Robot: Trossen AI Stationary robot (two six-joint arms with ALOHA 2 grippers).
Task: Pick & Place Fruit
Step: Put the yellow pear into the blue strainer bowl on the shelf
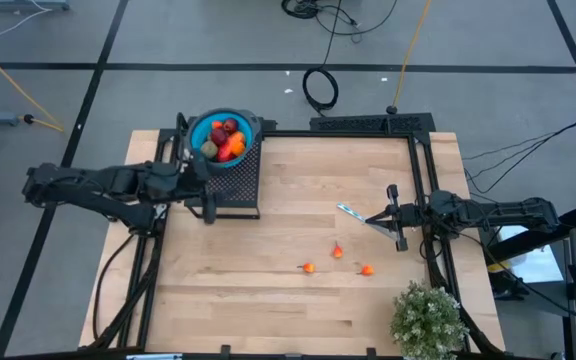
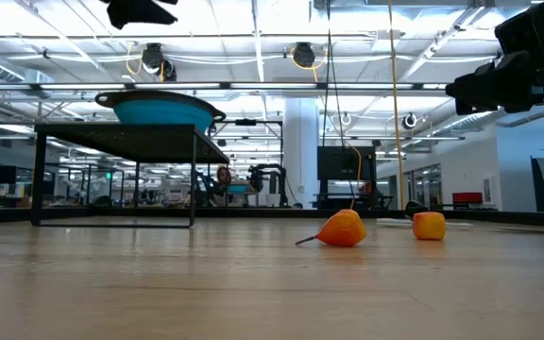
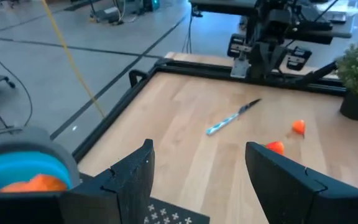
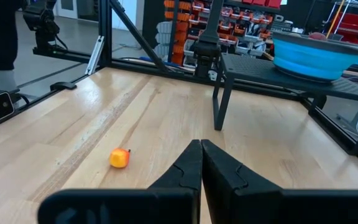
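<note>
L gripper (image 3: 197,180) fingers apart by bowl (image 1: 222,136); R gripper (image 4: 201,165) fingers together. Risk: small oranges (image 1: 338,252) roll if nudged.

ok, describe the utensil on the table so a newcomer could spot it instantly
On the light wooden table, look at its right half, just off the idle right arm's shut end effector. The thin silvery-blue utensil lies flat there. It is the only long, slim item; the small round orange toy fruits sit nearer the bushy green potted plant.
</note>
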